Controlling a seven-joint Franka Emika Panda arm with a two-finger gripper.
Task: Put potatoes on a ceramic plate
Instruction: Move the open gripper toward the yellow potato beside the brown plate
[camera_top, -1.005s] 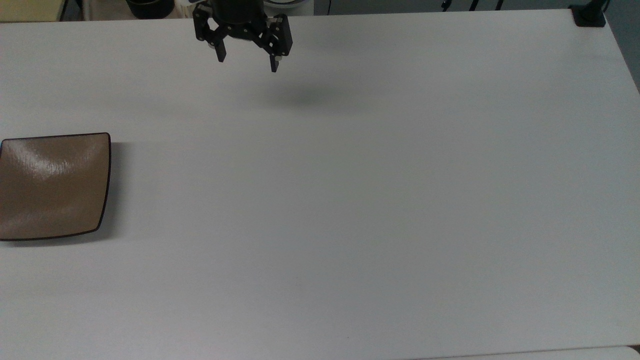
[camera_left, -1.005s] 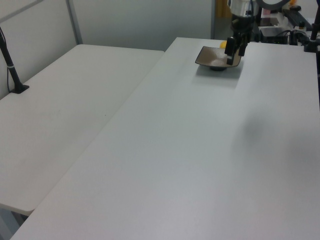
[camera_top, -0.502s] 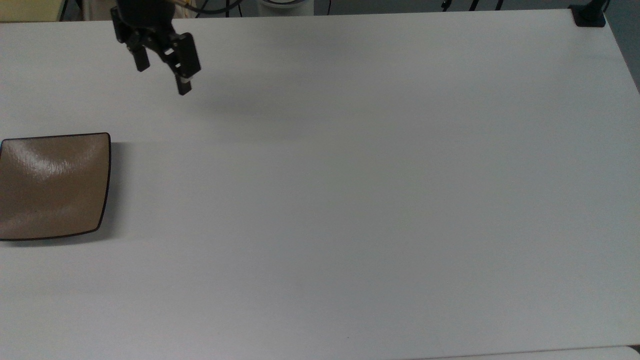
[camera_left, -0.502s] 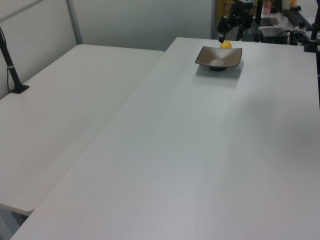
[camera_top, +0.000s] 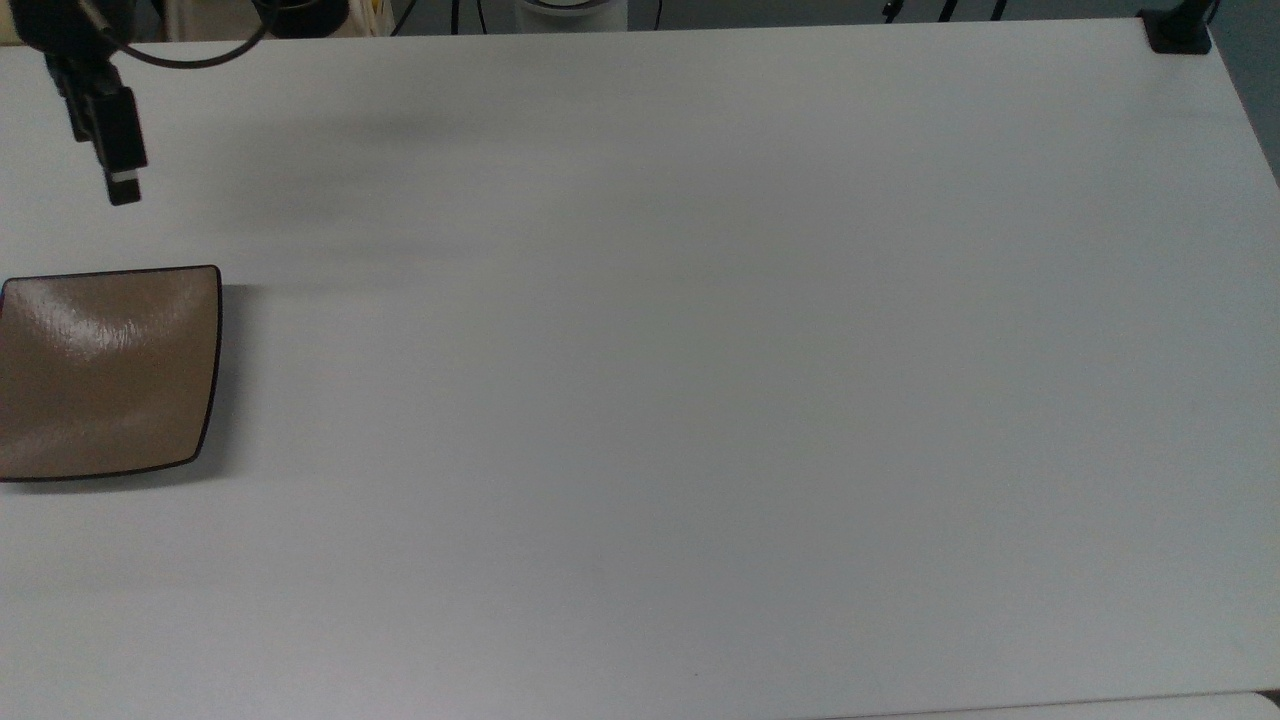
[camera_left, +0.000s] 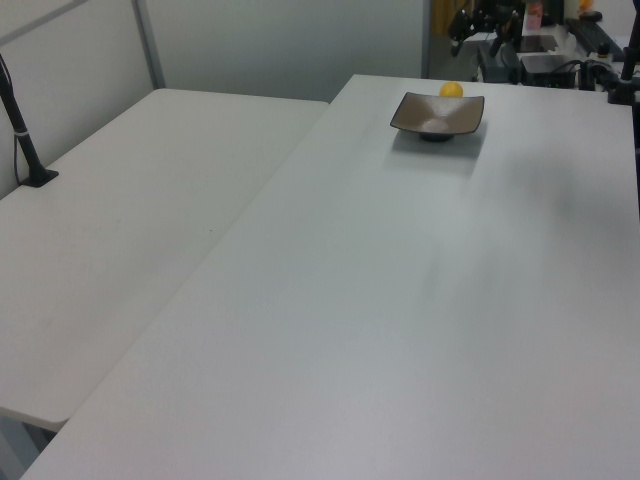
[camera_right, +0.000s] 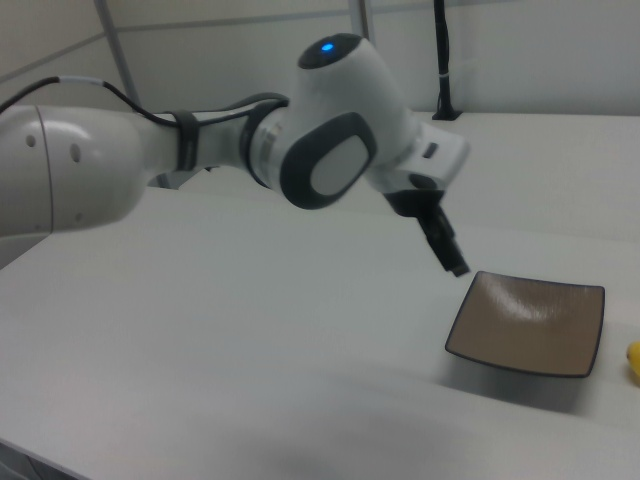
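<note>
- The white table (camera_top: 700, 400) carries very little: the ceramic plate and the potato, both crowded toward one end of it
- The arm (camera_right: 330, 150), white with grey joint covers, reaches across the right view from the right view's left, its wrist angled down toward the plate
- The ceramic plate (camera_top: 105, 370), brown and glossy, sits at the top view's left edge; it is bare, so nothing has been delivered yet
- The gripper (camera_top: 115, 175) hangs above the table just beyond the plate's far edge in the top view; in the right view (camera_right: 445, 245) it shows as a single dark bar edge-on, so I cannot tell how wide it stands, and I can see nothing held in it
- The potato (camera_left: 452, 89), a small yellow lump, lies on the table just beside the plate, on the plate's far side in the left view; in the right view (camera_right: 634, 362) it peeks in at the right view's right edge, past the plate
- The relation that matters: in the right view the plate lies between the gripper and the potato, so the reach likely has to cross over the plate and come down beyond it; the potato's long axis is too small to read
</note>
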